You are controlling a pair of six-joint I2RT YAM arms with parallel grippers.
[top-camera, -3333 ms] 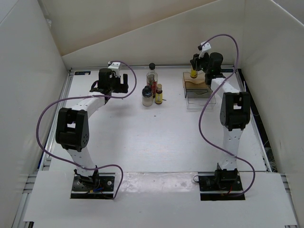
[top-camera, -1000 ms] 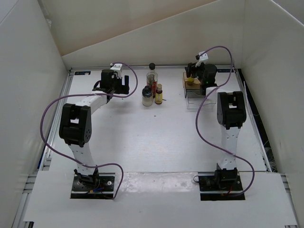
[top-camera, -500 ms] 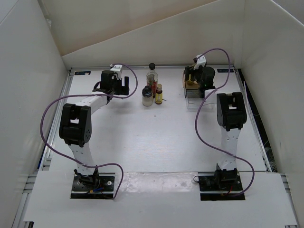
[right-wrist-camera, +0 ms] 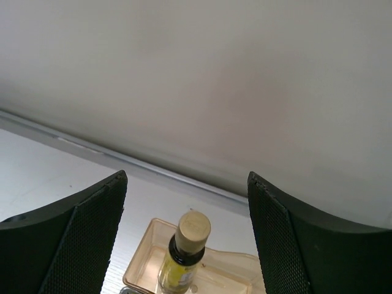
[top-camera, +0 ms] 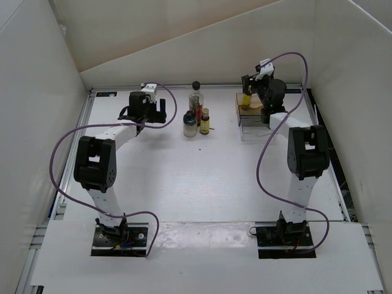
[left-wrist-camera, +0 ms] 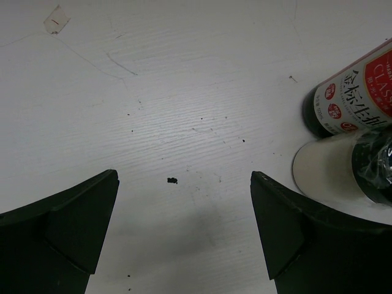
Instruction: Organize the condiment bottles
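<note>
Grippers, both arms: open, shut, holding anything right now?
Left gripper: open, holding nothing.
Right gripper: open, empty, above the yellow bottle standing in the rack.

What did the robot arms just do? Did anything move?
The right gripper lowered the small yellow bottle onto the rack, let go, and lifted away with its jaws open. The other three bottles and the left gripper stayed where they were.
</note>
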